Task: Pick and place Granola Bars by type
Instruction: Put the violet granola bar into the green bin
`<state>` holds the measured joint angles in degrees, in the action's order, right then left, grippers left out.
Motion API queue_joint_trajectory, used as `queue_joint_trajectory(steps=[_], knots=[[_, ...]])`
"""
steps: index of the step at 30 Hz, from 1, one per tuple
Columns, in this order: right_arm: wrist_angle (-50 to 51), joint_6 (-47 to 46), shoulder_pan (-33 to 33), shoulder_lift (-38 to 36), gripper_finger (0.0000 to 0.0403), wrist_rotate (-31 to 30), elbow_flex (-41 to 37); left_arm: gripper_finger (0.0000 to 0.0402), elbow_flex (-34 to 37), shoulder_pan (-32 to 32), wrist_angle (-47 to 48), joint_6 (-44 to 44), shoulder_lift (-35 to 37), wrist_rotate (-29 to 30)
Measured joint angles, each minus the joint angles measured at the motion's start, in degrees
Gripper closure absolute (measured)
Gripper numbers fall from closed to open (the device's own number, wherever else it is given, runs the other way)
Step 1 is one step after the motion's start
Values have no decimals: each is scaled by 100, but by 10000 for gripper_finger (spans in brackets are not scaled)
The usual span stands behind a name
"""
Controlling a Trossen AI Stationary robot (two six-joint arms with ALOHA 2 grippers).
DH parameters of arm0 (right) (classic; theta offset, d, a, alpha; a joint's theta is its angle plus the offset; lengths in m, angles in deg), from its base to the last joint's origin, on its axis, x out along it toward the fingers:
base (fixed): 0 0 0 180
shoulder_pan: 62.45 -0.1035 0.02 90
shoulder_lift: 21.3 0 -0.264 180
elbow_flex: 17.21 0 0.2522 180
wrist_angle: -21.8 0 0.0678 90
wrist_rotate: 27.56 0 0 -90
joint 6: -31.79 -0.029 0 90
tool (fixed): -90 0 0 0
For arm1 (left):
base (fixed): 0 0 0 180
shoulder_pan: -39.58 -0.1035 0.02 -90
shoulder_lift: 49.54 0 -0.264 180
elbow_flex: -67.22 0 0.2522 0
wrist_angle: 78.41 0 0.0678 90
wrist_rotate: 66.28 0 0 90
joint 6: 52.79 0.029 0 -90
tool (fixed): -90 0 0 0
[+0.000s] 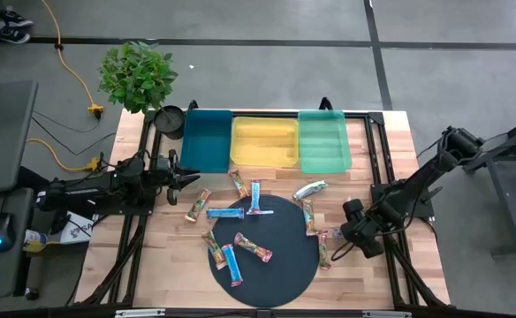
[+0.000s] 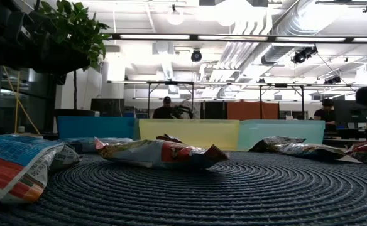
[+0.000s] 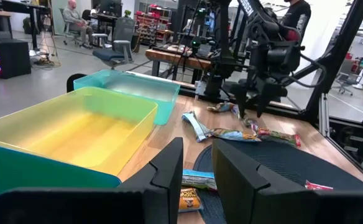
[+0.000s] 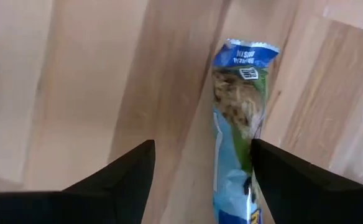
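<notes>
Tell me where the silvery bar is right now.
In the high view, the silvery bar lies on the bare wood just below the green tray, off the upper right edge of the round dark mat.

We're level w/ a dark woven mat point(image 2: 234, 194), and a crumpled granola bar point(image 2: 161, 152) lies across its middle, w/ a blue-and-red wrapped bar point(image 2: 14, 166) big at the left edge and a silvery one point(image 2: 296, 147) off to the right. Behind them we see 3 trays side by side: teal tray point(image 2: 95, 127), yellow tray point(image 2: 190, 130), green tray point(image 2: 284, 130). A leafy plant point(image 2: 70, 31) hangs over the left, and people point(image 2: 166, 108) sit far back in the room.
</notes>
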<state>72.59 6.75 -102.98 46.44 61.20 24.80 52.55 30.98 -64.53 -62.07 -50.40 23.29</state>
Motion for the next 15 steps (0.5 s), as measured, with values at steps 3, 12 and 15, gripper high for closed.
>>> queue_joint_trajectory(steps=[3, 12, 15], knots=[[-116, -36, 1, 24, 151, -63, -65, 319, 0, 0, -1, 0, -2, 0], [-523, -850, 9, 20, 151, -387, -302, 319, 1, -1, -1, 0, -1, 0], [-563, -1268, 71, 20, 156, -501, -306, 319, 1, -2, -2, 0, -2, 0]])
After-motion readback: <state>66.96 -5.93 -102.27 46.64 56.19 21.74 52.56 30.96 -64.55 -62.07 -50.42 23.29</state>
